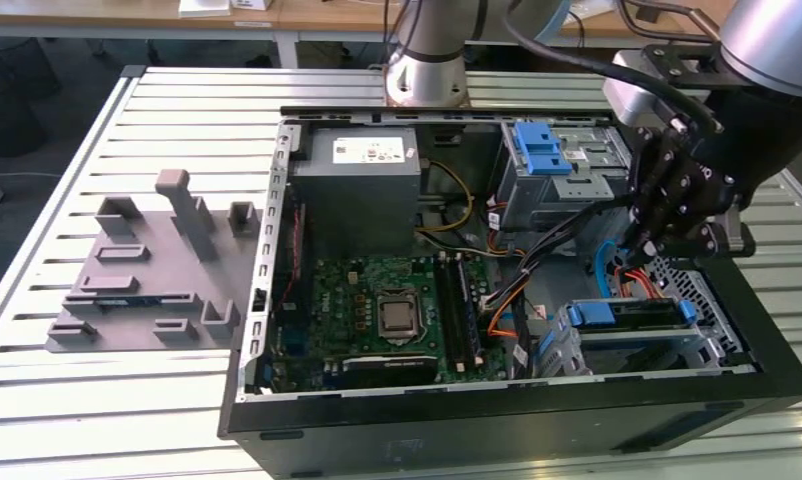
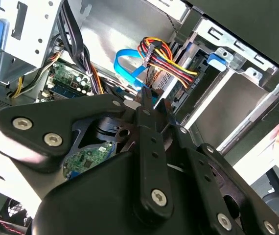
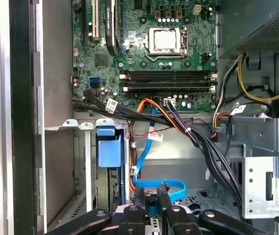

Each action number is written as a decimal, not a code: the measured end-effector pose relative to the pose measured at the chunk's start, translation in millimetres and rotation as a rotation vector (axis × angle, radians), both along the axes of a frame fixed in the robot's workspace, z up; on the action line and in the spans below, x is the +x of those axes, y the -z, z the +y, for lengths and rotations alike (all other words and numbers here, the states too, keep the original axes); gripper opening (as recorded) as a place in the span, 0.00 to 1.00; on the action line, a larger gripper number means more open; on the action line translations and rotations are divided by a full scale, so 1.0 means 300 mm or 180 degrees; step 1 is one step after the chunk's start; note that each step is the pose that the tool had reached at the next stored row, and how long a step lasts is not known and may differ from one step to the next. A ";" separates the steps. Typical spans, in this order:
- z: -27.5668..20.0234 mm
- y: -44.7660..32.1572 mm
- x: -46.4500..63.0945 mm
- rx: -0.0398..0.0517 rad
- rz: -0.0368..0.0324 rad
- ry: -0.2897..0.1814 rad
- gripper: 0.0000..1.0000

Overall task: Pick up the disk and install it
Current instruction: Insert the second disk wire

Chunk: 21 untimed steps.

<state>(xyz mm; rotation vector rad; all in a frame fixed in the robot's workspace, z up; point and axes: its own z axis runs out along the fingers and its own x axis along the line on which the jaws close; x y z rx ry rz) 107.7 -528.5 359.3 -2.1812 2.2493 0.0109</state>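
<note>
Status: the disk [image 1: 628, 314] looks already in place. It sits in the lower drive bay at the front corner of the open PC case [image 1: 508, 425], on the exterior view's right. Its blue bracket is level with the bay rails. In the first wrist view the bracket's blue tab [image 3: 108, 152] stands inside the bay frame. In the second wrist view the same blue tab [image 2: 217, 59] shows at the bay mouth. So pick and insert read as done. Can't confirm from these pictures whether it is fully latched or cabled.

The grey parts fixture [image 1: 161, 270] on the bench [image 1: 54, 400], on the exterior view's left, has no disk on it.

End effector [image 1: 652, 245]: inside the case, above and just beside the disk bay, between it and the upper drive cage [image 1: 551, 150]. Not touching the disk. In both wrist views the fingers are drawn close together with only a narrow gap [image 2: 152, 101] [image 3: 151, 199], and there is no disk between them.

The blue data cable [image 3: 161, 187] loops right under the tips. It also runs just past them in the second wrist view [image 2: 127, 63], beside the bundle of coloured power wires [image 2: 166, 61]. Can't tell whether the tips touch or pinch that cable; judged as holding nothing.

Motherboard [image 1: 374, 305] and power supply [image 1: 361, 170] are well clear of the end effector.
</note>
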 end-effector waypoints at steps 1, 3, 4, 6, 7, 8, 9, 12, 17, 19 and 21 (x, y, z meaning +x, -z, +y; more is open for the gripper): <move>0.000 0.002 0.000 -0.0002 0.0000 0.0000 0.24; 0.000 0.005 0.000 -0.0002 0.0000 0.0000 0.17; 0.000 0.006 0.000 -0.0002 0.0000 0.0000 0.16; 0.000 0.008 0.000 0.0006 0.0000 0.0000 0.16; 0.000 0.010 0.000 0.0022 0.0000 0.0000 0.16; -0.001 0.011 0.000 0.0045 -0.0002 -0.0001 0.16; -0.002 0.012 0.000 0.0061 -0.0010 -0.0005 0.16; -0.006 0.016 0.000 0.0069 -0.0041 -0.0045 0.16; -0.024 0.026 -0.014 0.0070 -0.0056 -0.0077 0.16; -0.032 0.031 -0.017 0.0070 -0.0058 -0.0085 0.16; -0.037 0.035 -0.018 0.0069 -0.0060 -0.0088 0.16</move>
